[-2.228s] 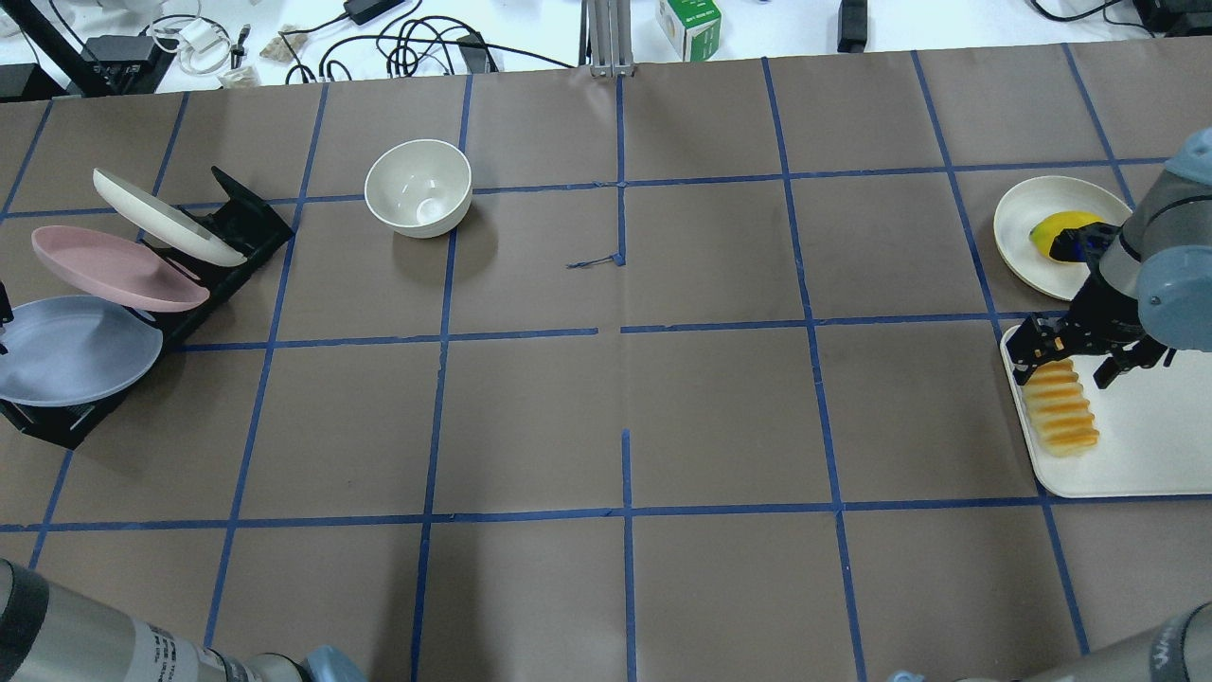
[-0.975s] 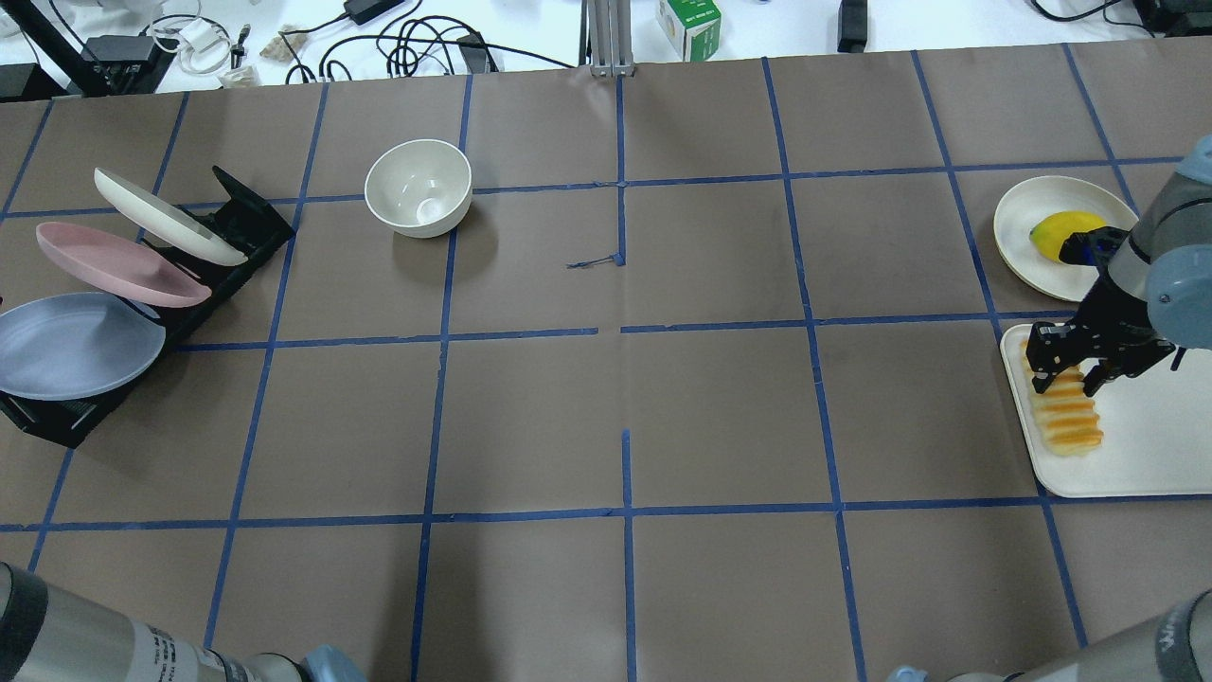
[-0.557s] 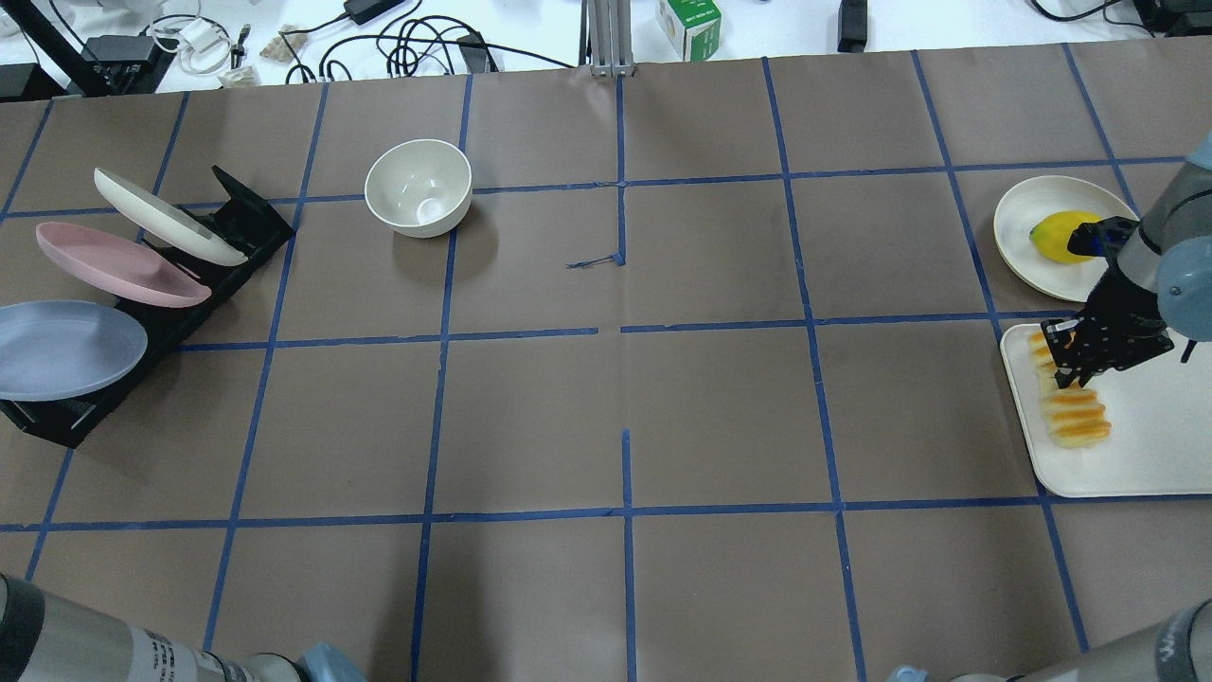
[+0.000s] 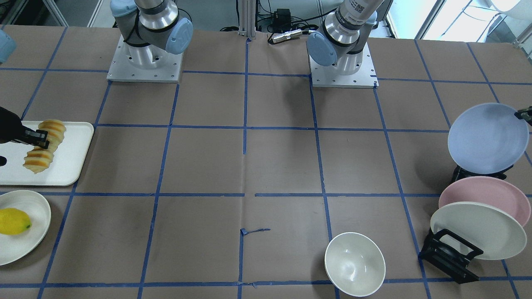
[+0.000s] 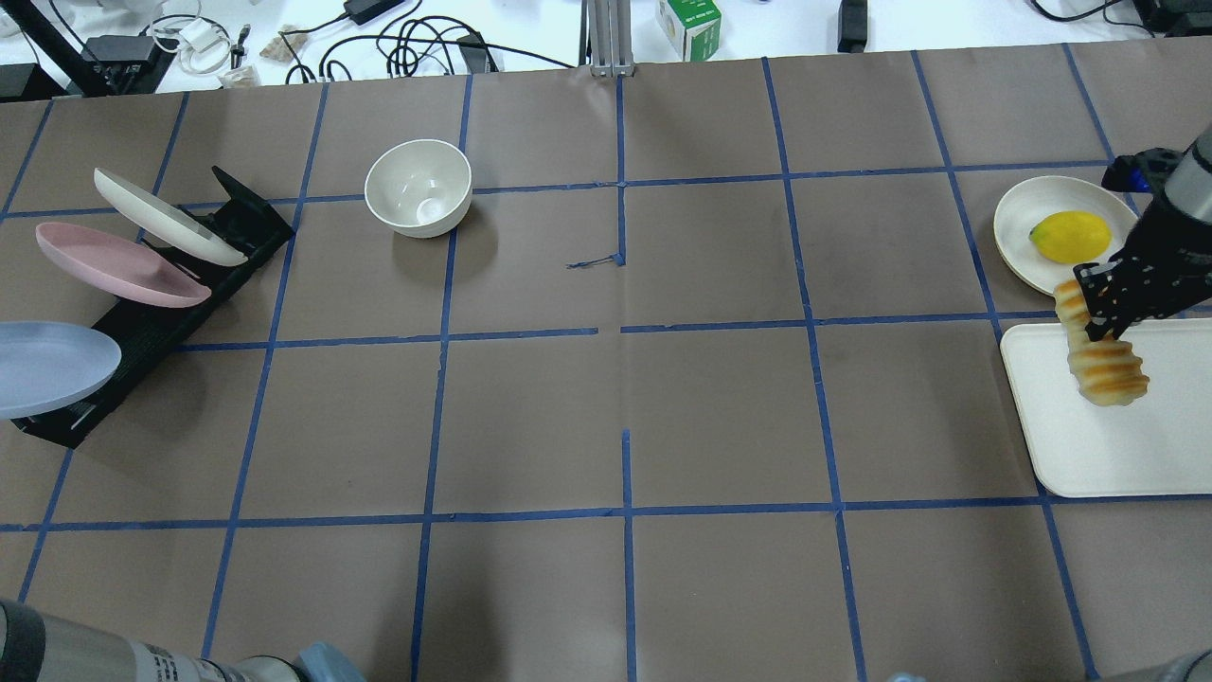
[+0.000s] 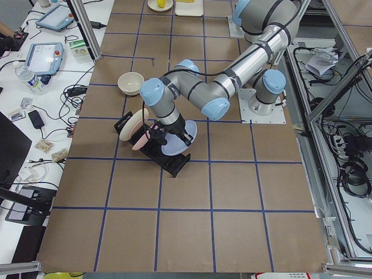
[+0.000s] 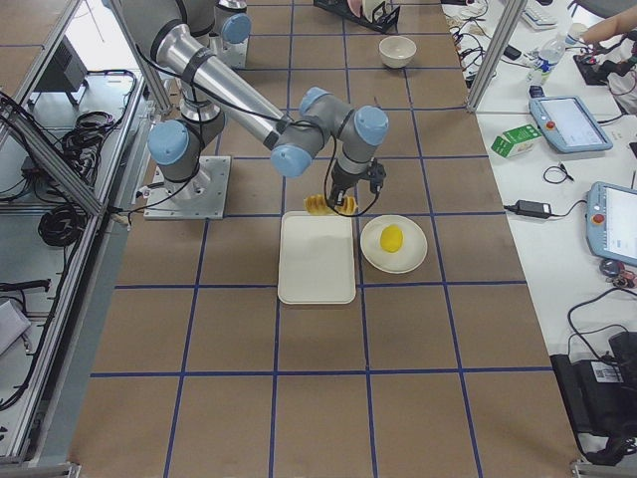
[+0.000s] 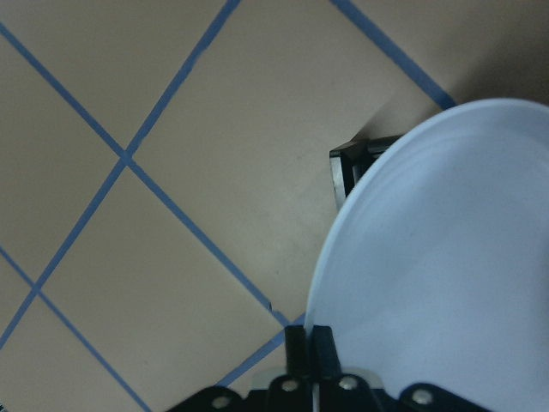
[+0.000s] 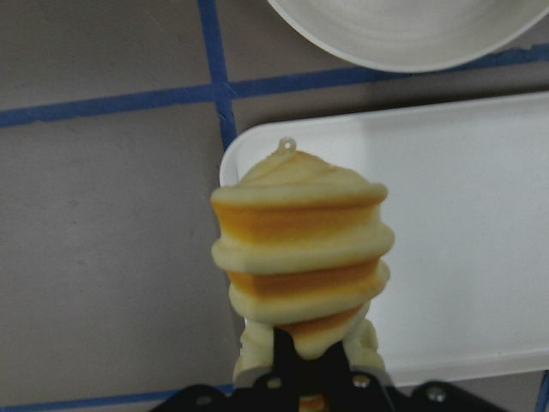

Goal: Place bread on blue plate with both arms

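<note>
Bread (image 5: 1110, 374) and blue plate (image 5: 52, 365) are at opposite ends of the table, well apart.

Far left: the blue plate is tilted at the near end of the black rack (image 5: 161, 317). Whether it rests in a slot cannot be told. The left gripper (image 8: 309, 343) is clamped on its rim, jaws nearly together with only the rim between them. The pink plate (image 5: 114, 265) and cream plate (image 5: 166, 216) lean in the next rack slots. A bowl (image 5: 418, 187) stands upright, apart from the rack.

Far right: a lemon (image 5: 1070, 236) lies on a small plate (image 5: 1018, 213). Just beside it, the right gripper (image 5: 1096, 322) is closed on the bread partway along its length, jaws narrow. The bread is held tilted above the corner of the tray (image 5: 1108, 455) nearest the small plate.
</note>
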Controlling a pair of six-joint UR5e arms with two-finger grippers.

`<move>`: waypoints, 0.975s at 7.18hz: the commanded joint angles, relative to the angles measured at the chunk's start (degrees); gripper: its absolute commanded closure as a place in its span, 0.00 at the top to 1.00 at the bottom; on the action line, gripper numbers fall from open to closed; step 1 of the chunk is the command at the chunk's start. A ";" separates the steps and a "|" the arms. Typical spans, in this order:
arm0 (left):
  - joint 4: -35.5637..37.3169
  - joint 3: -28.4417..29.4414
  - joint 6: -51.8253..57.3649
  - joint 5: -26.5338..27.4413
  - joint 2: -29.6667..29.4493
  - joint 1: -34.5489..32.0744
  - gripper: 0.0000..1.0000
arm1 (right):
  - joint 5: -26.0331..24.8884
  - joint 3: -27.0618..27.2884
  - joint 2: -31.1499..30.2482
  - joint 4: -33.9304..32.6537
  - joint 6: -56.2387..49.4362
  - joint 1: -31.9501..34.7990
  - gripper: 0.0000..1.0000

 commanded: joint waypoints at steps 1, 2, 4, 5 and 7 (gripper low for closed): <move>-15.13 0.07 7.90 -2.33 3.18 -1.73 0.00 | 0.20 -9.11 -0.42 10.26 4.38 5.94 0.00; -16.06 -0.11 16.41 -5.57 3.62 -5.65 0.00 | 0.20 -12.02 -0.51 14.21 7.20 8.76 0.00; -14.94 -1.60 19.57 -19.84 3.89 -16.80 0.00 | 2.02 -14.94 -0.94 17.58 11.16 13.86 0.00; -6.49 -2.22 18.52 -25.76 3.63 -22.60 0.00 | 3.61 -15.29 -1.21 18.11 14.22 16.32 0.00; 16.68 -7.98 16.51 -28.80 1.88 -33.85 0.00 | 4.41 -15.21 -0.95 17.94 18.28 21.69 0.00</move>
